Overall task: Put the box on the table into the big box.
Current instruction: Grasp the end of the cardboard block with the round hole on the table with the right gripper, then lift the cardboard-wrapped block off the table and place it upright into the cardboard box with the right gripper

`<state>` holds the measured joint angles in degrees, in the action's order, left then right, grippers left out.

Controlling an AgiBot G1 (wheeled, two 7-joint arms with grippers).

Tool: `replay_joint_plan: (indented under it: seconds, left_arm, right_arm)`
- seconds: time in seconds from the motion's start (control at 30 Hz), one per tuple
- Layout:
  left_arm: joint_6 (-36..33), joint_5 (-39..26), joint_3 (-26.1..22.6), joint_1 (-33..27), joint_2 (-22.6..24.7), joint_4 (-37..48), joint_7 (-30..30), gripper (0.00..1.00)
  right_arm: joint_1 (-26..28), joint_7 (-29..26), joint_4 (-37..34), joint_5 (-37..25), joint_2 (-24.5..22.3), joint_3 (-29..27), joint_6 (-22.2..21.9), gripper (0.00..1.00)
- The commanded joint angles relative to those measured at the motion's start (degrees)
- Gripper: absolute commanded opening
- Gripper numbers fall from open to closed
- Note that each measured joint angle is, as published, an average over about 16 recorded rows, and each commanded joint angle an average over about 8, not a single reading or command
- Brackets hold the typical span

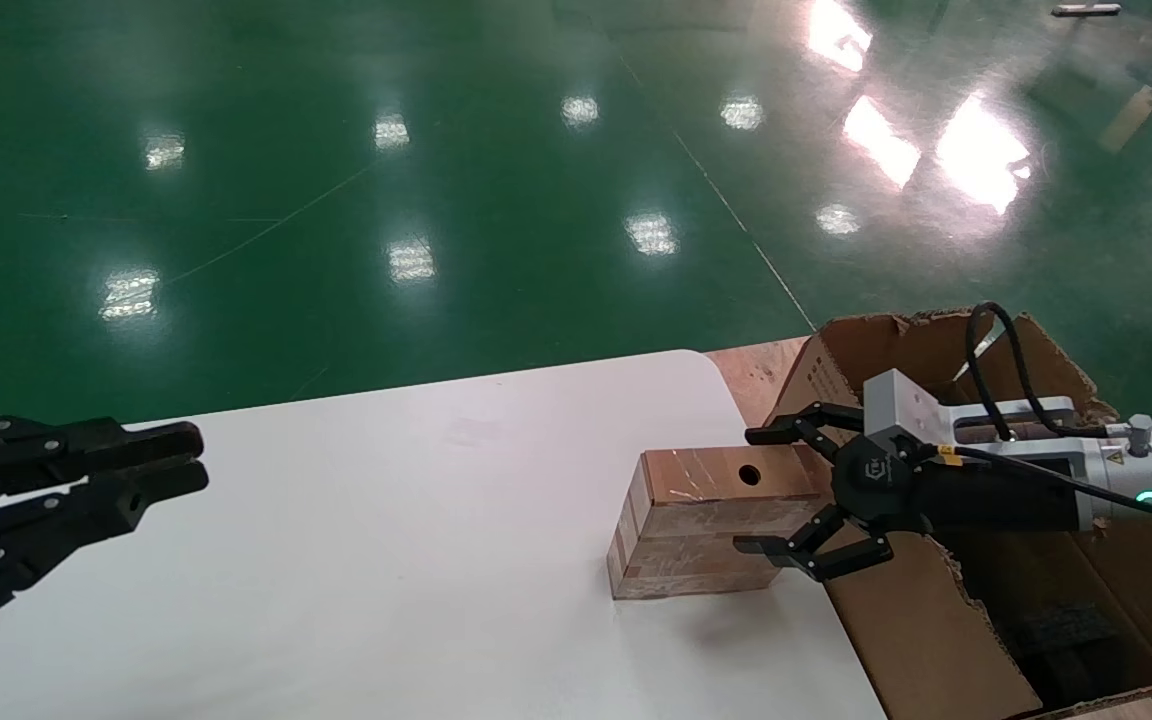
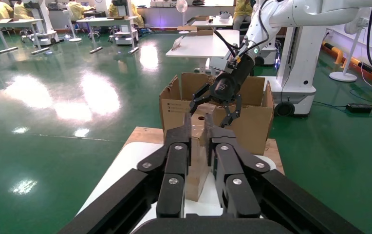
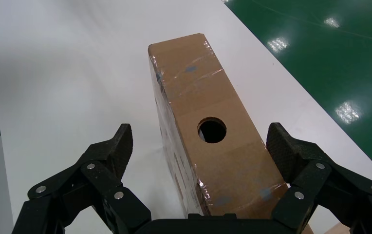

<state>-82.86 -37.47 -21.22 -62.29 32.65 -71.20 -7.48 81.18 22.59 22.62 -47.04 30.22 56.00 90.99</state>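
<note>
- Lying near the right end of the table [image 1: 386, 560], the box [image 1: 706, 535] is seen in the head view just beside the big box [image 1: 936, 620]; the right gripper [image 1: 761, 490] is spread wide around its near end, not yet closed, while the left gripper [image 1: 171, 460] is parked well apart with fingers nearly together.
- In the left wrist view, the box [image 2: 197, 170] is partly hidden behind the left gripper's own fingers [image 2: 176, 165].
- In the right wrist view, glossy tape is shown over the box [image 3: 213, 136], so it is judged stiff, light and slippery; the long side faces are best pinched between the fingers [image 3: 113, 151].
</note>
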Motion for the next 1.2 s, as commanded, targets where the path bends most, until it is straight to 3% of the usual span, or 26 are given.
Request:
replay_joint_plan:
  seconds: [0.03,1.0,1.2]
  left_arm:
    - [0.0,0.0,0.0,0.0,0.0,0.0,0.0,1.0]
    - [0.0,0.0,0.0,0.0,0.0,0.0,0.0,1.0]
    - [0.0,0.0,0.0,0.0,0.0,0.0,0.0,1.0]
  right_arm:
    - [0.0,0.01,0.06,-0.07,0.0,-0.05,0.0,0.0]
    - [-0.18,-0.04,0.59,-0.29,0.03,-0.26,-0.33,0.0]
    - [-0.75,-3.34,4.09,1.78,-0.3,-0.07,-0.41,0.0]
